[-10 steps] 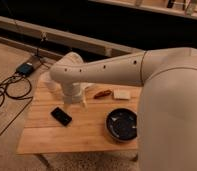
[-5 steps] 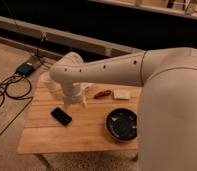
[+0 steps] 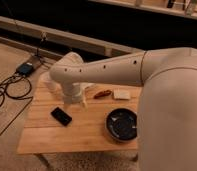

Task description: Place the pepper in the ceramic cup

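The small red-orange pepper (image 3: 103,93) lies on the wooden table (image 3: 87,132) near its far edge. My gripper (image 3: 77,102) hangs from the white arm (image 3: 99,72) and sits well above the table, just left of the pepper and not touching it. A white shape (image 3: 45,82) at the table's far left, mostly hidden behind the arm, looks like the ceramic cup.
A pale beige block (image 3: 122,93) lies right of the pepper. A dark round plate (image 3: 122,125) sits at the front right. A black phone-like slab (image 3: 61,116) lies at the front left. Cables and a small box (image 3: 26,68) are on the floor to the left.
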Motion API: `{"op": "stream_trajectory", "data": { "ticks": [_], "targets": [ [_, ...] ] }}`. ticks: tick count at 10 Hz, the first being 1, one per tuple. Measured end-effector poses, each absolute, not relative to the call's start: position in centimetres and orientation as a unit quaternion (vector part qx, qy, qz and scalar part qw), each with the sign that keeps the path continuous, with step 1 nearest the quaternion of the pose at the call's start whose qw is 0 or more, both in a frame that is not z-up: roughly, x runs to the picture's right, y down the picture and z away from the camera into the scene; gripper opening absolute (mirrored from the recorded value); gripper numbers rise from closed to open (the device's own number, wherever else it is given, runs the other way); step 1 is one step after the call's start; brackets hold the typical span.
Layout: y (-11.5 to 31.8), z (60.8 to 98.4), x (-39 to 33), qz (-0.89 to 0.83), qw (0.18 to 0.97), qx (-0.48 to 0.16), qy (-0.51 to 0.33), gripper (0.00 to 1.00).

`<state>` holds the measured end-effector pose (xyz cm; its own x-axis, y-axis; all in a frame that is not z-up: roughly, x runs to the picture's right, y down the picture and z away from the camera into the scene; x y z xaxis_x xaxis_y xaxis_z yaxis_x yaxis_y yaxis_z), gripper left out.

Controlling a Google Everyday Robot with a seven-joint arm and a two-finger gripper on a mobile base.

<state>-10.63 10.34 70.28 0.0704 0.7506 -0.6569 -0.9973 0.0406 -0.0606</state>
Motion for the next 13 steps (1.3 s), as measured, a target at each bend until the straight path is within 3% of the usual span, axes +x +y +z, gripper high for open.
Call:
{"op": "stream_trajectory", "data": {
  "ticks": [7, 13],
  "targets": [
    [10.2, 71.1, -10.4, 0.649, 0.671, -0.269, 0.236, 0.65],
    [7.5, 79.2, -5.4, 0.698, 0.617, -0.257, 0.258, 0.65]
  ]
}}
